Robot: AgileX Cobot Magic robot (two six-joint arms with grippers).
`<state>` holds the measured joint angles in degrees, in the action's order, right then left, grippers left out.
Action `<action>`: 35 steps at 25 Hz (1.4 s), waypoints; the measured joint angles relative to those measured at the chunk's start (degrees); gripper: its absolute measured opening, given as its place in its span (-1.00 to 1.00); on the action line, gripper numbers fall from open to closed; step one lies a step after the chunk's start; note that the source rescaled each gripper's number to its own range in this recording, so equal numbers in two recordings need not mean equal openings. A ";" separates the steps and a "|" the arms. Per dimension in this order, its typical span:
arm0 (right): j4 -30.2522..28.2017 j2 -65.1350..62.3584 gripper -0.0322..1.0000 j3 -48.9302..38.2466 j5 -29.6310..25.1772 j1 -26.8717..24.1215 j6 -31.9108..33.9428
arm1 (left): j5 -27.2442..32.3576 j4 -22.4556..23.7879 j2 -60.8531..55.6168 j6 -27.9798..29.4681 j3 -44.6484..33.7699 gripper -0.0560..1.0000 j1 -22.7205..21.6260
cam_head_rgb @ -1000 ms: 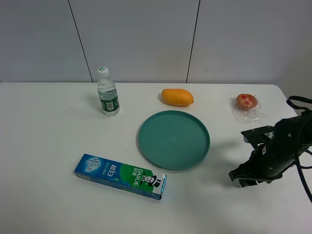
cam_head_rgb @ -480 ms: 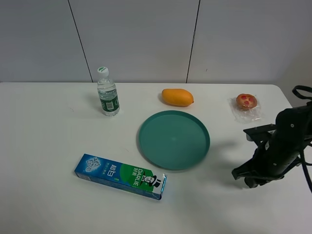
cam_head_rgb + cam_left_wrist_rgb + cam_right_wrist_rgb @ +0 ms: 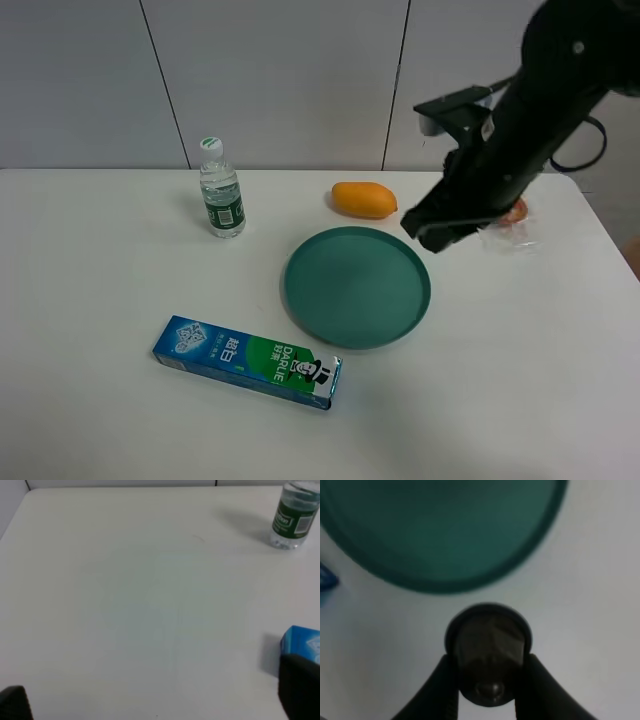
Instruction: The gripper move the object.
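The right hand [image 3: 437,228] hung above the far right rim of the green plate [image 3: 296,300], pinching the small round grey-brown cap [image 3: 488,650] between its fingers, while the left hand [image 3: 157,702] stood spread wide over the white bench [image 3: 90,290].

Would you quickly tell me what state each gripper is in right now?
Left gripper: open, holding nothing.
Right gripper: closed on the object.
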<state>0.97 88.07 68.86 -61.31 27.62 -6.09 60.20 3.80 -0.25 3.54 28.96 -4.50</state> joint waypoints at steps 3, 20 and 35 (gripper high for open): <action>0.91 6.97 -0.92 13.04 -3.64 5.14 -0.63 | 0.00 0.00 0.00 0.00 0.00 1.00 0.00; 6.20 49.54 -0.92 58.29 -7.98 18.74 -7.98 | 0.00 0.00 0.00 0.00 0.00 1.00 0.00; 2.68 56.27 -0.92 58.29 -8.71 20.78 -11.04 | 0.00 0.00 0.00 0.00 0.00 1.00 0.00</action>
<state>3.65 144.34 127.15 -70.02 48.40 -17.14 60.20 3.80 -0.25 3.54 28.96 -4.50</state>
